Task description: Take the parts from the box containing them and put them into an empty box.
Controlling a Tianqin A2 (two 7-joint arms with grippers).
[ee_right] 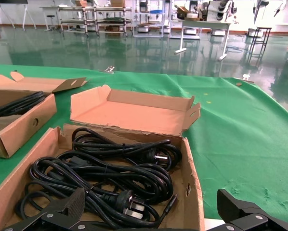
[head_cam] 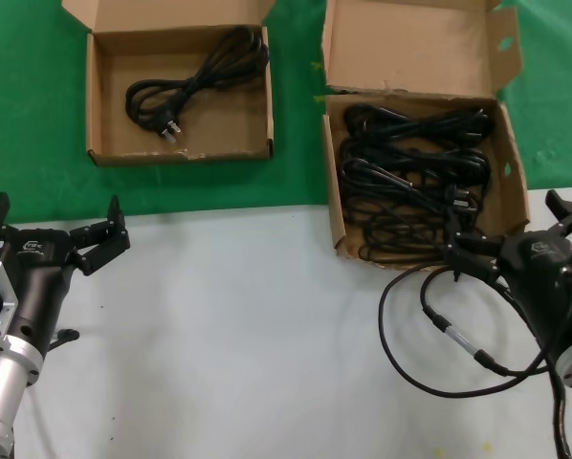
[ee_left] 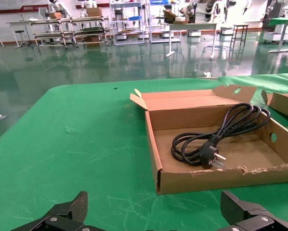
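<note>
While one coiled black power cord (head_cam: 195, 84) lies in the shallow cardboard box (head_cam: 102, 100), you next lower the spread right gripper (head_cam: 501, 251), poised at the deep cardboard box's (head_cam: 509, 163) near edge, onto remaining cords (head_cam: 410, 182); left gripper (head_cam: 52, 234) idles spread.

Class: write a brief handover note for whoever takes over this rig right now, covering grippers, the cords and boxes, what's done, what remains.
Left gripper: open, empty, over the white table.
Right gripper: open, empty, at the near edge of the full box.
Done: one cord lies in the smaller box.
Left: several coiled cords in the full box, to move across.
</note>
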